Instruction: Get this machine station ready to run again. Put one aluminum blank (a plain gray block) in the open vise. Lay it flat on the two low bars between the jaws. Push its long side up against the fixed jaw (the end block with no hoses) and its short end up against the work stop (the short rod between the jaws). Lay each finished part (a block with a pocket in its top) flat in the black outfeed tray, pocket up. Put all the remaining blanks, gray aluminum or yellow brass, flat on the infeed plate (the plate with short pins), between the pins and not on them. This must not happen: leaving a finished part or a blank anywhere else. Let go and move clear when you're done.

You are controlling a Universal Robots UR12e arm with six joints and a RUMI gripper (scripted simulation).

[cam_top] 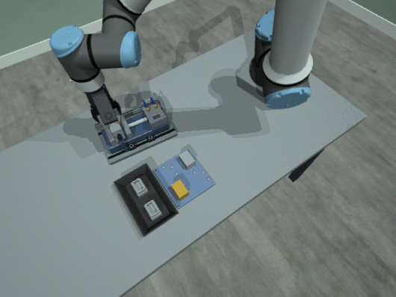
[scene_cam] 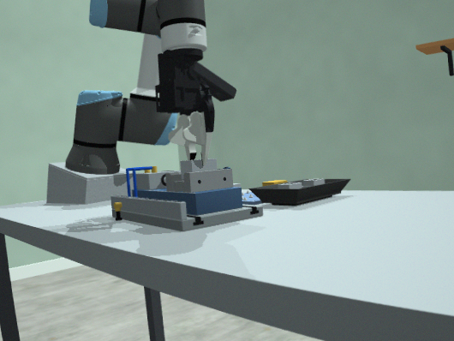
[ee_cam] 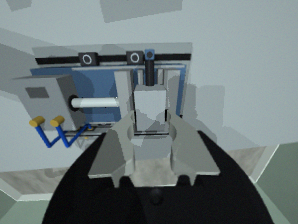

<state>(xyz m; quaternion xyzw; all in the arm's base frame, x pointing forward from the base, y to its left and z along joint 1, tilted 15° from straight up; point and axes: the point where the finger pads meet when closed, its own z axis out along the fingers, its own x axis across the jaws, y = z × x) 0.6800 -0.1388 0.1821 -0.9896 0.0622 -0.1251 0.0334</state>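
My gripper (cam_top: 116, 125) (scene_cam: 199, 163) (ee_cam: 150, 110) points down over the vise (scene_cam: 218, 201) (ee_cam: 95, 80), shut on a gray aluminum blank (scene_cam: 186, 166) (ee_cam: 150, 102). The blank is level between the jaws, long side close to the fixed jaw (scene_cam: 210, 182) (ee_cam: 173, 95), short end at the work stop (ee_cam: 150, 72). Its top stands above the jaw; its underside is hidden. Two finished parts (cam_top: 139, 187) (cam_top: 152, 210) lie pocket up in the black outfeed tray (scene_cam: 300, 195). Another gray blank (cam_top: 187, 160) and a yellow brass blank (cam_top: 180, 189) (scene_cam: 274, 182) lie on the infeed plate (cam_top: 198, 183).
The hose block (cam_top: 156, 116) (ee_cam: 45, 100) stands at the vise's other end, with blue hoses rising from it. A white rod (ee_cam: 95, 102) runs from it to the moving jaw (ee_cam: 124, 95). The tray and infeed plate sit side by side, in front of the vise in the top view.
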